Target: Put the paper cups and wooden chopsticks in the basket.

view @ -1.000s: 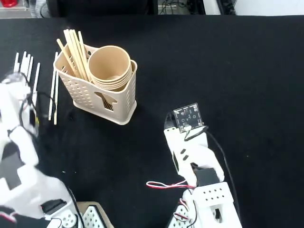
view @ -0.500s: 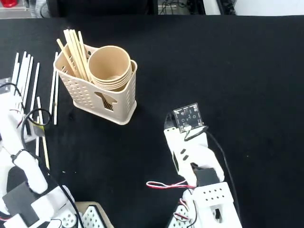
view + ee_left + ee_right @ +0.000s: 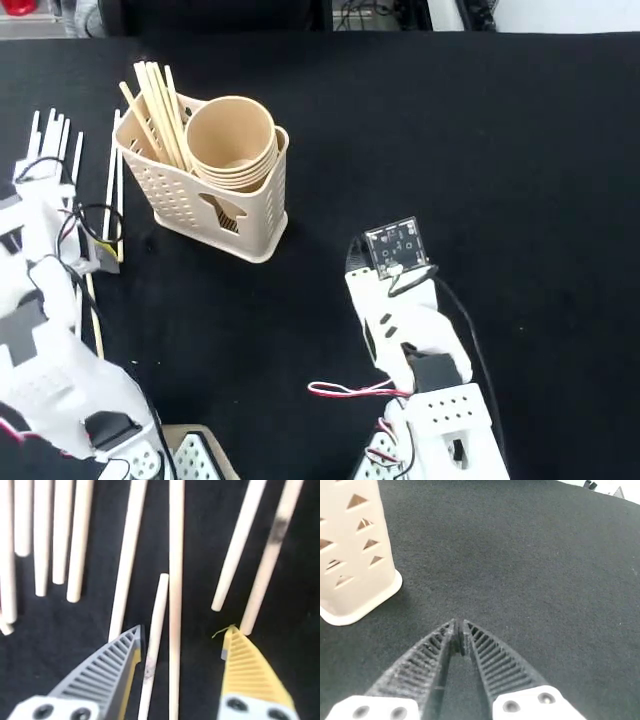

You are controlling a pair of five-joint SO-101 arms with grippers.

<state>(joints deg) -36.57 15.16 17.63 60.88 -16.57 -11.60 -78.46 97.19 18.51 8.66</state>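
A cream basket (image 3: 240, 222) stands at the back left and holds stacked paper cups (image 3: 232, 138) and a bundle of wooden chopsticks (image 3: 155, 105). Several loose chopsticks (image 3: 112, 185) lie on the black cloth to its left. My left gripper (image 3: 185, 628) hangs open low over them, and two chopsticks (image 3: 174, 570) lie between its fingers, ungripped. In the high view the left gripper (image 3: 95, 245) is beside the basket's left side. My right gripper (image 3: 458, 628) is shut on nothing well above the cloth, right of the basket (image 3: 355, 555).
The right arm (image 3: 405, 320) rests mid-table, front of centre. One chopstick (image 3: 93, 312) lies slanted toward the front beside the left arm. Black cloth stretches bare to the right and the back.
The left arm has swung from the far left edge toward the basket, over the loose chopsticks. One chopstick now lies slanted nearer the front. The right arm has kept still.
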